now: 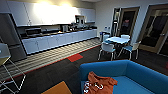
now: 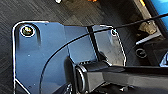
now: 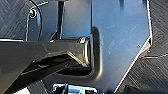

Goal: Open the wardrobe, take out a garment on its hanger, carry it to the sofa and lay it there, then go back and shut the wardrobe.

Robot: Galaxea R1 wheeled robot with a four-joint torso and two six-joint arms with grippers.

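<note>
- Arms: both wrist cams look down over the robot's own dark plate and jointed bar at dark carpet. Arm pose beyond that can't be read.
- Jaws: can't tell for L or R, fingers can't be made out in either wrist cam.
- Garment (image 1: 100,83): orange shirt lies crumpled on the sofa (image 1: 140,75) seat, near the inner corner by the seat's front edge. Not in any gripper.
- Hanger (image 1: 93,86): white bits show at the shirt's lower-left edge, touching the fabric; shape too blurred to read.
- Sofa: bright blue, low back curves around behind the shirt. A strip of blue also shows at the edge of the left wrist cam (image 2: 162,10).
- Containers: kitchen counter (image 1: 57,33) along the far wall w/ white cabinets above and below; small items on top too blurred to ID.
- Fridge (image 1: 10,37): grey, tall, at the counter's left end.
- Round white table (image 1: 117,40) w/ white chairs (image 1: 108,48) around it, well apart from the sofa.
- Floor: dark carpet, red tile patch (image 1: 75,57), orange patch (image 1: 57,89) just beside the sofa.
- Labels/writing: nothing readable.
</note>
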